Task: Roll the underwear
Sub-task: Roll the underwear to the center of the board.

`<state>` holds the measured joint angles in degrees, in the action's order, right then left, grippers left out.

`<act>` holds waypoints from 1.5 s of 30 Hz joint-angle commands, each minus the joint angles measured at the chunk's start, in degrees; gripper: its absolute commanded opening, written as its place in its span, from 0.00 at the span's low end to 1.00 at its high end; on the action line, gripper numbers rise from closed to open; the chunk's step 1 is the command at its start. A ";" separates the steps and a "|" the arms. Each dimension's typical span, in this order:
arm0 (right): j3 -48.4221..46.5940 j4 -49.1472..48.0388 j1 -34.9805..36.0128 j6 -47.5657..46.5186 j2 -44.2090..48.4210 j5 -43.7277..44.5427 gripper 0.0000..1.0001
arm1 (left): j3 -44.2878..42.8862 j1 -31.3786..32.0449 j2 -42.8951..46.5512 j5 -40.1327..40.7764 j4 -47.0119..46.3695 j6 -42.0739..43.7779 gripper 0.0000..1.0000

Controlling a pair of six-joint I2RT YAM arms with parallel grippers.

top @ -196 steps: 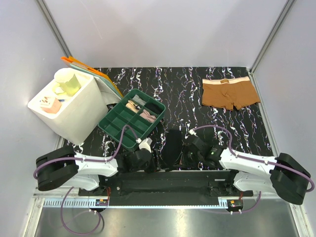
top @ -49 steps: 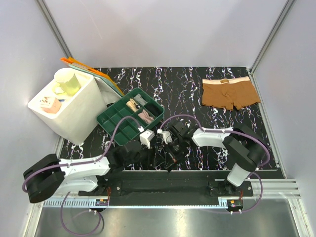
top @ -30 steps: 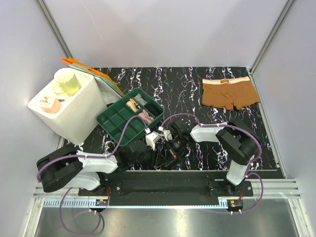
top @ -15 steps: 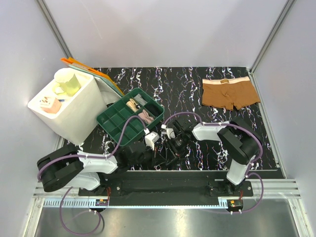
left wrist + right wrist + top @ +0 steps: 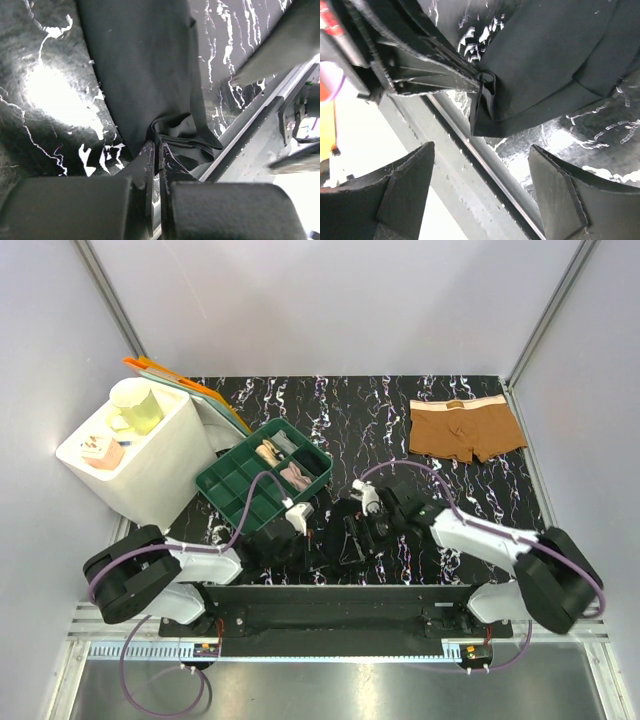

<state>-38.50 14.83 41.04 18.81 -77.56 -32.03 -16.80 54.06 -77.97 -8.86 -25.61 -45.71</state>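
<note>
Low on black underwear [image 5: 145, 65], left gripper [image 5: 156, 150] pinched.

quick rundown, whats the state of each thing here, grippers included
black underwear: folded in layers, one corner pinched, no roll visible
left gripper: shut on the black underwear's corner
right gripper: open, holding nothing
brown underwear: spread flat, untouched
green tray: some compartments filled, others empty
white bin: open-topped, a cup inside

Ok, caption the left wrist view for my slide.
Left fingers pinched shut on a bunched edge of the black underwear, on the marbled table beside its metal rail.
</note>
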 commanded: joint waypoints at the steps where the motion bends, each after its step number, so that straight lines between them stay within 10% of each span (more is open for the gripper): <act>1: 4.65 -8.22 0.27 4.74 8.63 5.75 0.83 | 0.18 -1.94 -2.00 -4.05 -5.40 -4.90 0.00; 45: 6.59 -18.26 21.98 -0.18 -3.57 36.85 0.75 | -0.96 -10.64 -2.27 -19.00 -5.60 -15.37 0.00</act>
<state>-30.59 -7.22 61.93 18.20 -80.40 -2.17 -17.43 44.42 -80.09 -27.09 -27.62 -59.83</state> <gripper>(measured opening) 0.753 0.022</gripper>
